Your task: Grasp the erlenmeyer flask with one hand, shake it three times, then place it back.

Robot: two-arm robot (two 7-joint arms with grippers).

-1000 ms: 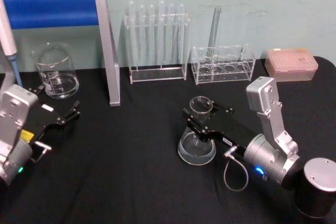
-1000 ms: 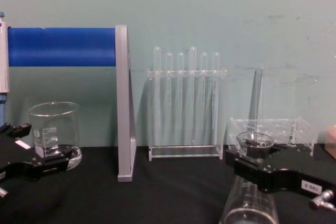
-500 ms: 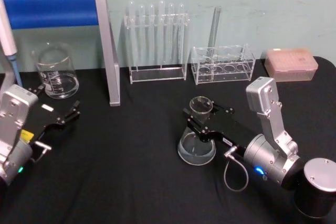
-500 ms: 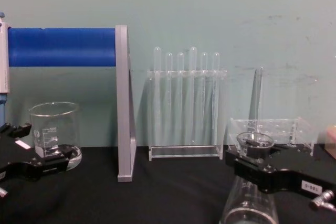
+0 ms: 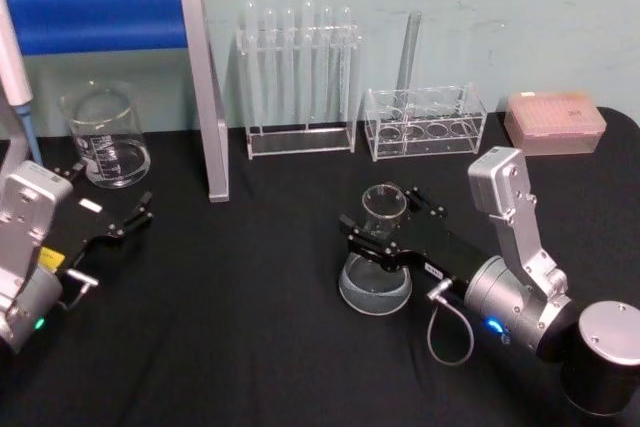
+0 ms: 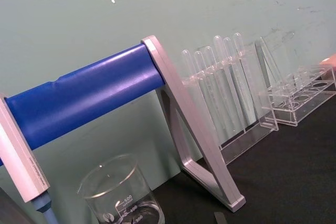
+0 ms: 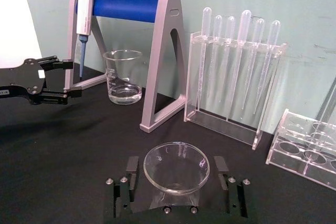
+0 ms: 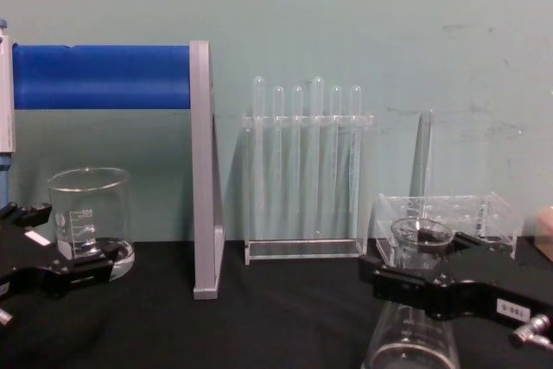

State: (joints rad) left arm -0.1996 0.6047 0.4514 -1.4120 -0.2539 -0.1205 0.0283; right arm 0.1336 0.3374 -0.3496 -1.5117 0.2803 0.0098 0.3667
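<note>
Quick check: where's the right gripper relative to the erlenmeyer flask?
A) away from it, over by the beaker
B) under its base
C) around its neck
C: the right gripper sits around the neck of the erlenmeyer flask, just below the rim; the left gripper rests near the beaker.

We see clear glossy glass in the flask (image 5: 374,287), matt black cloth on the table (image 5: 250,327), matt black plastic on the right gripper (image 5: 380,222)

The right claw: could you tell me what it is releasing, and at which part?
The right claw is releasing the flask at its neck; the left claw is open, empty.
</note>
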